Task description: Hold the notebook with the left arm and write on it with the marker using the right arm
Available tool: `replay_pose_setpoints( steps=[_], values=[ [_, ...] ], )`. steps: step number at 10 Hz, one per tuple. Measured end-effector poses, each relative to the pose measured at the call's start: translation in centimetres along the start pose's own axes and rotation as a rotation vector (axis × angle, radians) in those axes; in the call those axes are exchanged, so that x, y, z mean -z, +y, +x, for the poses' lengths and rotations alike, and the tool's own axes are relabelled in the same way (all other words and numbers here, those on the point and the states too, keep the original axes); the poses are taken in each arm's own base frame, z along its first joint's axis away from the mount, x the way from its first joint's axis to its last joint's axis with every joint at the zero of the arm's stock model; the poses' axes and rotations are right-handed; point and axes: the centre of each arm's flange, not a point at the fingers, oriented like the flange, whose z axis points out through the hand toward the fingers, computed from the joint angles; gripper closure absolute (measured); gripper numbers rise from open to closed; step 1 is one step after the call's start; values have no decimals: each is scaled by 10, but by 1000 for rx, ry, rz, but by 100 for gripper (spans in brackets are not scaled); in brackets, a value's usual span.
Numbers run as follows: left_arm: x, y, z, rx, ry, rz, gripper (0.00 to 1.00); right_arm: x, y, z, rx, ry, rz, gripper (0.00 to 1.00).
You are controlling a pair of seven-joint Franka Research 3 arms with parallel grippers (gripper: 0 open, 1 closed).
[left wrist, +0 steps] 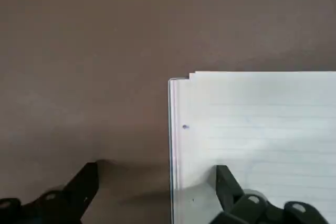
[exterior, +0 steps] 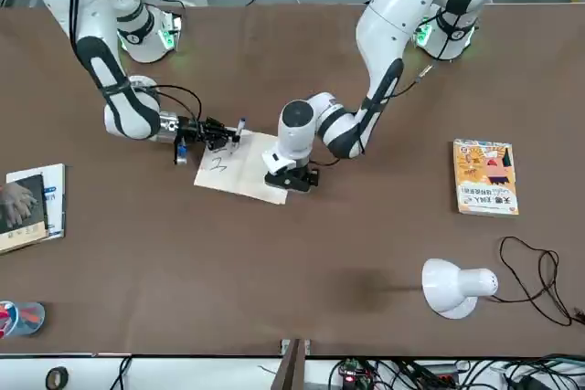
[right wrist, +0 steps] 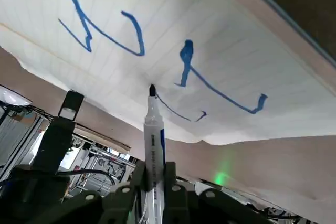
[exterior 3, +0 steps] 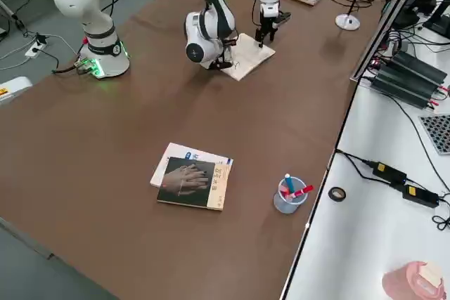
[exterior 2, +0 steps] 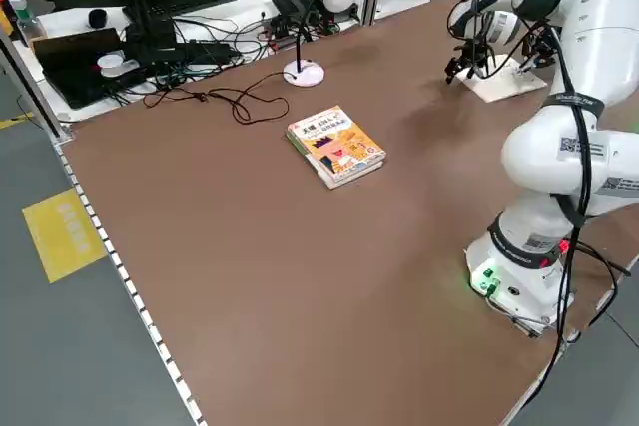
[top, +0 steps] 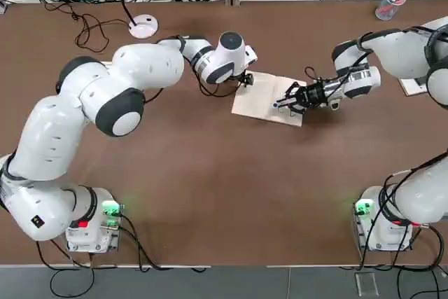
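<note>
A: Right gripper [right wrist: 152, 177]?
B: Clamping one marker [right wrist: 153, 135], tip touching the one notebook [top: 269, 98] ahead.
A: Left gripper [left wrist: 157, 184]?
B: Spread wide, straddling notebook's corner edge on tabletop [top: 210, 173].

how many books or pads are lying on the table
3. The notebook lies mid-table between the two grippers. The orange illustrated book lies towards the robot's left side, and the dark-covered book lies towards its right side. Others may be out of view.
</note>
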Motion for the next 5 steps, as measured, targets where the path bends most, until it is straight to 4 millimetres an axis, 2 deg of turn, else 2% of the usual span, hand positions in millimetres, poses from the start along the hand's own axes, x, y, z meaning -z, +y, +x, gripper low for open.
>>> replay_pose_setpoints(
  steps=[5],
  values=[
    [0, 0, 0, 1, 0, 0, 2, -6, 1, -4, 6, -9, -12, 83]
  ],
)
